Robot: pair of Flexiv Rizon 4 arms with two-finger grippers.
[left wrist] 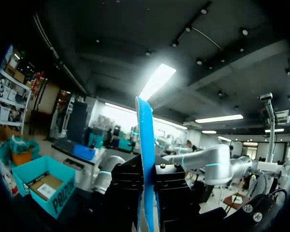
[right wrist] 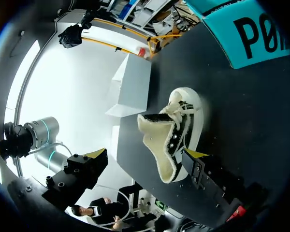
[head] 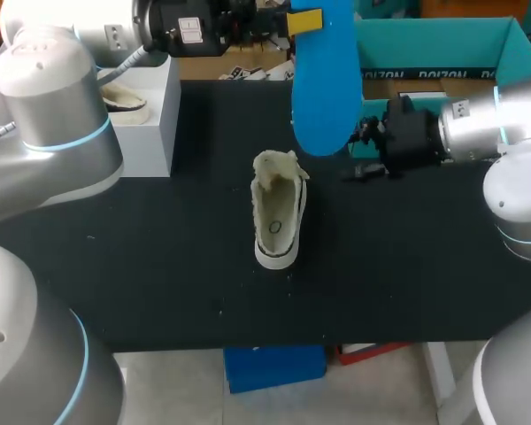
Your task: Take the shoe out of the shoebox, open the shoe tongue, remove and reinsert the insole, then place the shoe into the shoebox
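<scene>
The left gripper [head: 303, 21] clenches the blue insole [head: 323, 80], holding it above the table [head: 159, 266], probably ready for reinsertion. The shoe [head: 278, 212] sits mid-table, opening upward to receive it. The right gripper [head: 365, 149] is released beside it, near the shoebox [head: 442, 44].

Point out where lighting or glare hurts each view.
Head view: even light, the pale shoe stands out on the dark table. Left wrist view: a ceiling light glares behind the blue insole, leaving the left gripper a dark mass. Right wrist view: beyond the table all is washed out white; the shoe itself is well lit.
</scene>
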